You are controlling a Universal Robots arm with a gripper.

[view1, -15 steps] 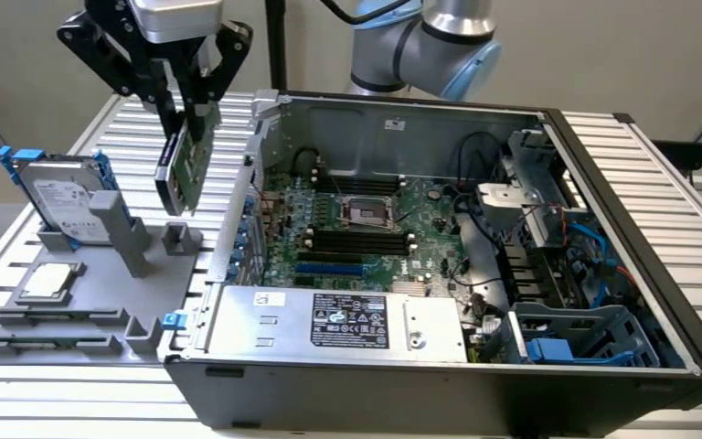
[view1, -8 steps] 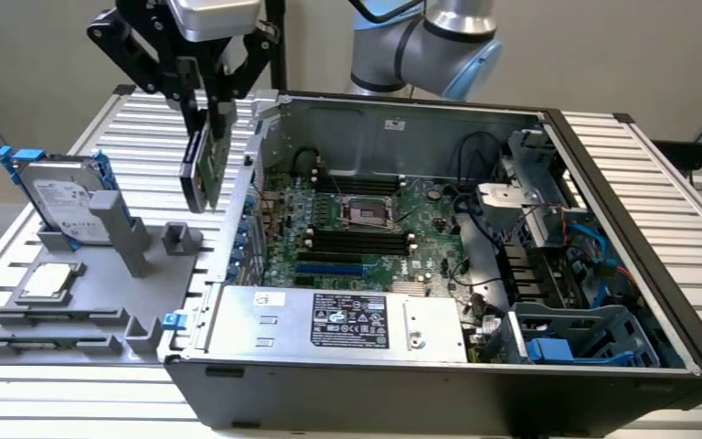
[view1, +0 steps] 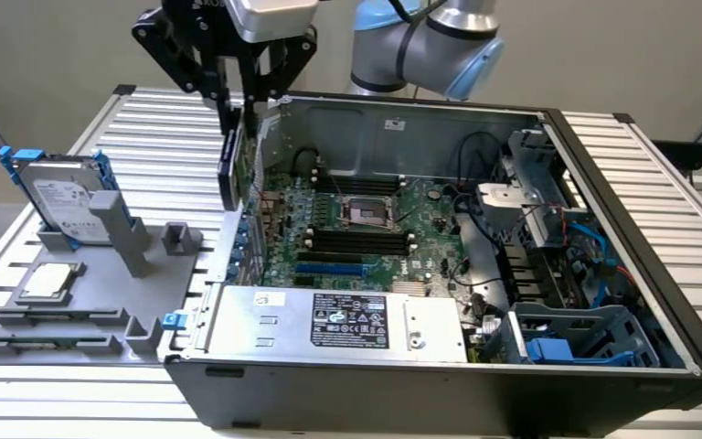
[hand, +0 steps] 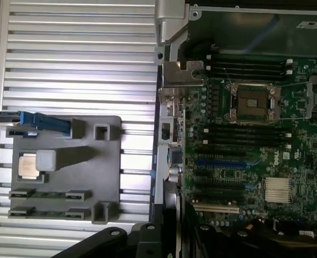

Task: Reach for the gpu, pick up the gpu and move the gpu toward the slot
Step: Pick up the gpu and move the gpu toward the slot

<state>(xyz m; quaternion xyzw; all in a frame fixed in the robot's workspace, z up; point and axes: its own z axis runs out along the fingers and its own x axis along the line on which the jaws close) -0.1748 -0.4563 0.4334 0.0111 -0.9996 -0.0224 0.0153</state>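
Claw (view1: 239, 91) clamped on gpu (view1: 231, 165), card hanging edge-down beneath claw. Judged risk: card edge catches case wall (view1: 281, 114) just beside it, twisting grip.

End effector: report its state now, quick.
End effector: shut on the gpu, which hangs edge-down above the open computer case, at its wall on the exterior view's left.

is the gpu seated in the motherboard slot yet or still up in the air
In the air: the thin green circuit-board gpu hangs on edge from the black gripper, above the case's edge.
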